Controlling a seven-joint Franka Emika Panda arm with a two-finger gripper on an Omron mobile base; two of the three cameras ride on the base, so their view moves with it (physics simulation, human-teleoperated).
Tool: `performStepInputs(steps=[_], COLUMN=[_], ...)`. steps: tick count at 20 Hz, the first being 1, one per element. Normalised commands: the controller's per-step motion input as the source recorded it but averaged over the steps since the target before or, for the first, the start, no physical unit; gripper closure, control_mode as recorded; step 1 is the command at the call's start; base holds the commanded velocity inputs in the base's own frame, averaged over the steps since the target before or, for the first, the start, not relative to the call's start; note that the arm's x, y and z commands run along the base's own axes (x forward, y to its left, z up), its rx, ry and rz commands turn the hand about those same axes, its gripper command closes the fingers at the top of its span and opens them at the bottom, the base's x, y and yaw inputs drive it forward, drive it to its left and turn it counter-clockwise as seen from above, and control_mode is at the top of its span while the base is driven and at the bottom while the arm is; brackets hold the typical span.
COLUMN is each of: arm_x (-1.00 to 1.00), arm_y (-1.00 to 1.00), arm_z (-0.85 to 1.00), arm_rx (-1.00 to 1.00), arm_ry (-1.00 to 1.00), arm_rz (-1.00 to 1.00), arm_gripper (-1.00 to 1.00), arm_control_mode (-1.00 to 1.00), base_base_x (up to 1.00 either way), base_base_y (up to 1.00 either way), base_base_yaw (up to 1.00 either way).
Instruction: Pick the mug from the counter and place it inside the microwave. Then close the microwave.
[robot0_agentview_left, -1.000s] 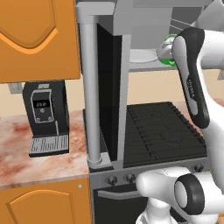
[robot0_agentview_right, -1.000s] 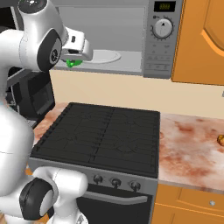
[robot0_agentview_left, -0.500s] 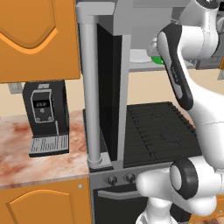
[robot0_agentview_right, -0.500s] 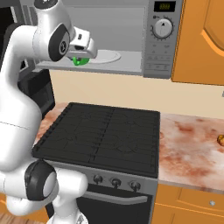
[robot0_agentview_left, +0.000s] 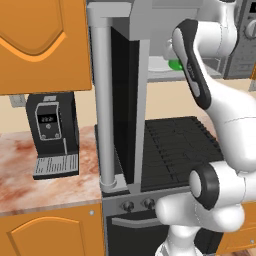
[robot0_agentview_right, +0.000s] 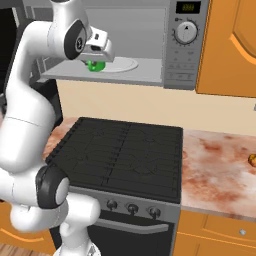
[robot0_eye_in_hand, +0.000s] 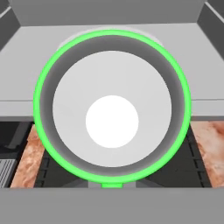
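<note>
The bright green mug hangs upright under my gripper, which is shut on the mug's handle. It hovers at the front left of the open microwave, just left of the white turntable plate. In the left base view the mug peeks out from behind my forearm, and the microwave door stands swung out, seen edge-on. The hand view looks straight down into the mug and its white inside, with the microwave's grey floor beyond it. The marbled counter lies to the right of the stove.
A black ridged stove top lies directly under the microwave. A black coffee machine stands on the counter left of the open door. A small orange-brown lump sits at the counter's far right. Orange cabinets flank the microwave.
My arm has carried the mug rightward and deeper toward the microwave opening, closer to the turntable plate. The grip has stayed shut.
</note>
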Motion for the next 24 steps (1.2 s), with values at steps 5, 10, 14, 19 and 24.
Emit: performStepInputs(steps=[5,10,14,19,24], arm_x=[0.38,0.41,0.43,0.41,0.42], arm_y=[0.01,0.02,0.03,0.02,0.03], arm_z=[-0.07,-0.09,-0.21,-0.23,-0.04], arm_rx=[0.00,0.00,0.00,0.00,0.00], arm_ry=[0.00,0.00,0.00,0.04,0.01], arm_rz=[0.00,0.00,0.00,0.00,0.00], arm_gripper=[1.00,1.00,1.00,1.00,1.00], arm_control_mode=[-1.00,-1.00,-1.00,-1.00,-1.00], base_base_x=[0.00,0.00,0.00,0.00,0.00], base_base_y=[0.00,0.00,0.00,0.00,0.00], base_base_yaw=[0.00,0.00,0.00,0.00,0.00])
